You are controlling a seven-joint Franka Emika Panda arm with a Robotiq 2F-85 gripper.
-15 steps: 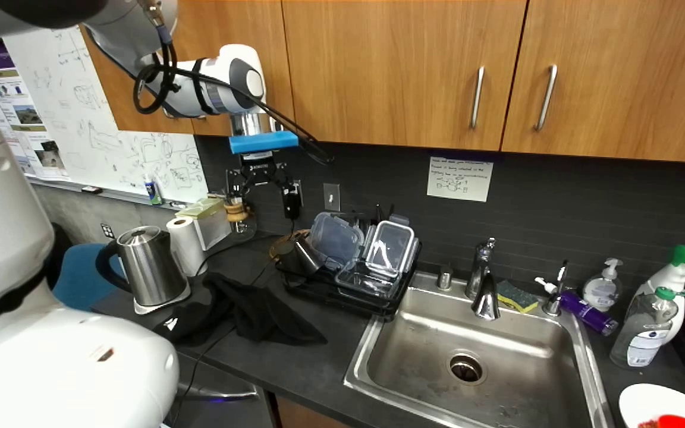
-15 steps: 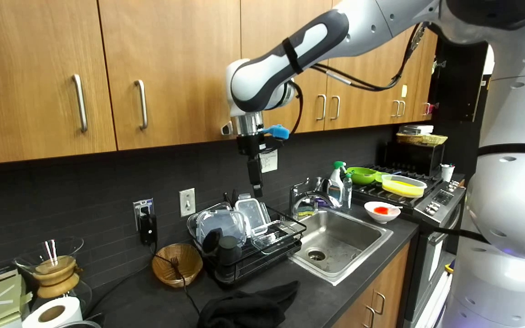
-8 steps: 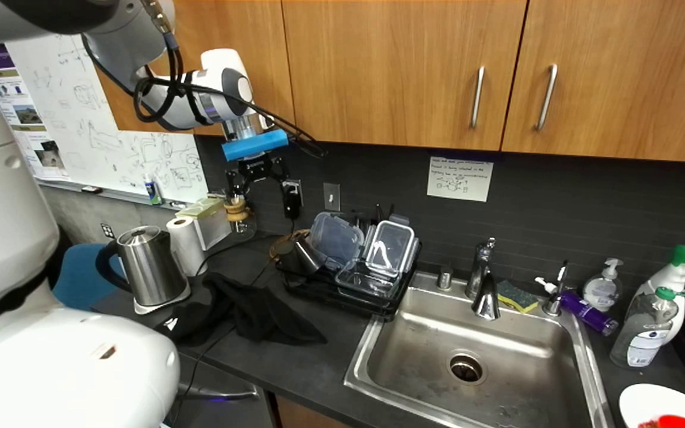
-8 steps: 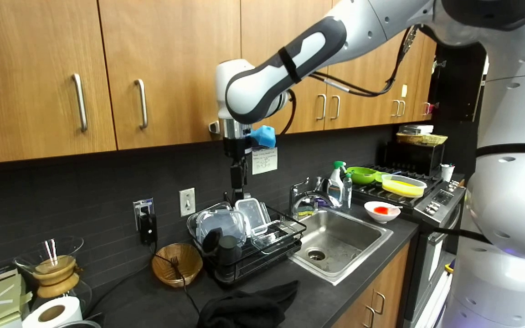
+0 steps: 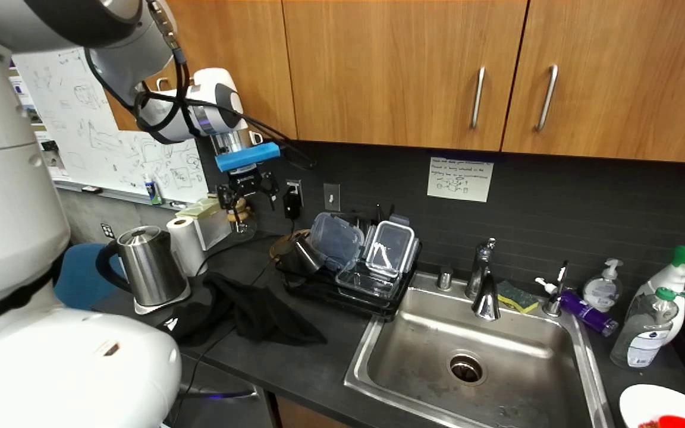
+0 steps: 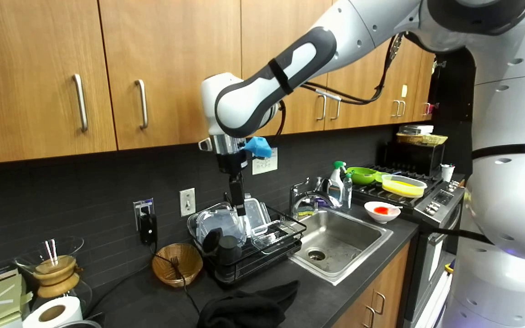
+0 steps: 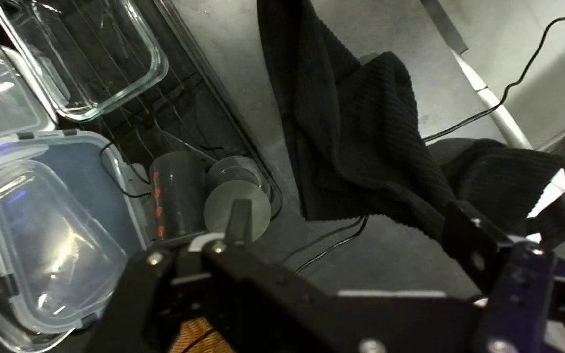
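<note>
My gripper (image 5: pixel 255 211) hangs in the air, pointing down, its jaws wide apart with nothing between them. The wrist view shows one fingertip (image 7: pixel 241 215) overlapping a round grey cup base and the opposite one over the black cloth (image 7: pixel 361 142). That cloth (image 5: pixel 259 312) lies crumpled on the dark counter, well below. Beside it stands the black dish rack (image 6: pixel 262 266), holding clear containers (image 7: pixel 57 240) with lids and a dark cup (image 7: pixel 179 196). In an exterior view the gripper (image 6: pixel 239 210) appears in front of the containers. How far above the rack it is, I cannot tell.
A wicker basket (image 6: pixel 178 262) sits beside the rack, a power cord running across it. A steel kettle (image 5: pixel 149 267), paper roll (image 5: pixel 187 246) and glass carafe (image 6: pixel 55 278) stand nearby. The sink (image 5: pixel 527 351) and faucet (image 5: pixel 484 285) lie past the rack. Cabinets (image 6: pixel 171 68) overhang the counter.
The arm has come down and shifted leftward in both exterior views, the gripper tilting slightly. Its jaws have stayed open. Cloth, rack and other objects have not moved.
</note>
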